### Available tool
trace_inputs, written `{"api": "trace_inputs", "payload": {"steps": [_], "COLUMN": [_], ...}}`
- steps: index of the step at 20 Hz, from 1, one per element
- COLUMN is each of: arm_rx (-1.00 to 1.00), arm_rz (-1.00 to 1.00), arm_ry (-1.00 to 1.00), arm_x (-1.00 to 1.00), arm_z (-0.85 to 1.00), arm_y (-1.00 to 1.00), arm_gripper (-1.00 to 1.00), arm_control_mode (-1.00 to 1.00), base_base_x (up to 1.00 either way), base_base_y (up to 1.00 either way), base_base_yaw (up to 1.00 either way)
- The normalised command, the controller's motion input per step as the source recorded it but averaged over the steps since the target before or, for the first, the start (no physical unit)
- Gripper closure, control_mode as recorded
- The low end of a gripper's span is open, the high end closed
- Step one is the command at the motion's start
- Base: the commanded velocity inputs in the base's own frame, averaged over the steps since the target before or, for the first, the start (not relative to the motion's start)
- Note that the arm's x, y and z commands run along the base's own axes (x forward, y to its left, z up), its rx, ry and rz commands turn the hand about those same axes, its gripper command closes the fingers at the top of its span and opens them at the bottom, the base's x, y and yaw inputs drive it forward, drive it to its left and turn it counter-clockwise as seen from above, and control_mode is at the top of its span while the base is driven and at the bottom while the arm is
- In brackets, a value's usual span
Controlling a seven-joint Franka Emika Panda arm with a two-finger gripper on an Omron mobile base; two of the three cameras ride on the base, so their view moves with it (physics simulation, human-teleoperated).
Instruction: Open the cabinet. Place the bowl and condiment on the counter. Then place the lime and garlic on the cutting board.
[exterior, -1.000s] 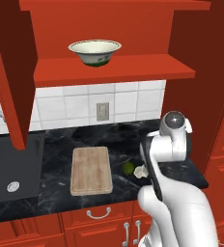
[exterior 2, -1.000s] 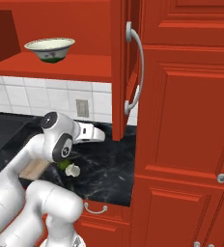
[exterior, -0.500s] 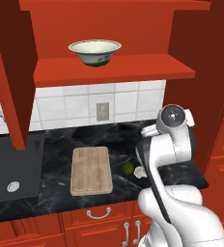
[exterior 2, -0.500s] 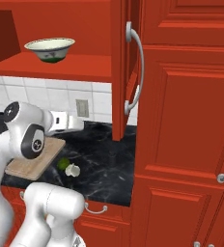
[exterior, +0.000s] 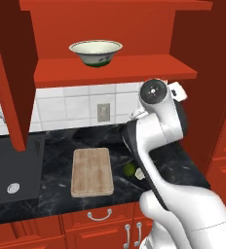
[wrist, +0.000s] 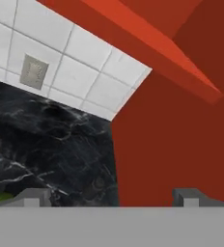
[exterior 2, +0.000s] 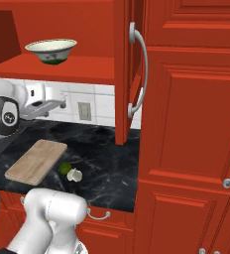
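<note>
The cabinet stands open, its door point(exterior 2: 123, 69) swung out with a long silver handle point(exterior 2: 141, 74). The cream bowl point(exterior: 95, 52) point(exterior 2: 51, 50) with a green pattern sits on the red shelf point(exterior: 134, 68). My gripper point(exterior 2: 60, 103) point(wrist: 111, 198) hangs open and empty under that shelf, above the black counter point(exterior: 173, 163) and in front of the white tiles. The lime point(exterior: 129, 169) point(exterior 2: 64, 168) and the garlic point(exterior: 140, 174) point(exterior 2: 75, 175) lie touching on the counter, just right of the wooden cutting board point(exterior: 91, 171) point(exterior 2: 36, 160). The condiment is out of view.
A dark sink basin point(exterior: 8, 175) lies left of the board. A wall outlet point(exterior: 103, 112) sits in the tiled backsplash. A tall red cabinet front point(exterior 2: 191, 124) closes the right side, and low red drawers point(exterior: 100, 216) run under the counter.
My arm has swung round and the open gripper has risen from near the counter to just under the shelf, moving left in the right base view. Bowl, lime and garlic have not moved.
</note>
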Motion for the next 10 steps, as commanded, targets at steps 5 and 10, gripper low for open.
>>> {"api": "trace_inputs", "payload": {"steps": [5, 10], "arm_rx": [-0.21, -0.11], "arm_rz": [0.13, 0.07], "arm_ry": [0.13, 0.06], "arm_x": [0.0, 0.0], "arm_z": [0.75, 0.46], "arm_y": [0.53, 0.19], "arm_gripper": [-1.0, -1.0], "arm_control_mode": [-1.0, -1.0], "base_base_x": [0.0, 0.0], "base_base_y": [0.0, 0.0], "base_base_yaw": [0.0, 0.0]}}
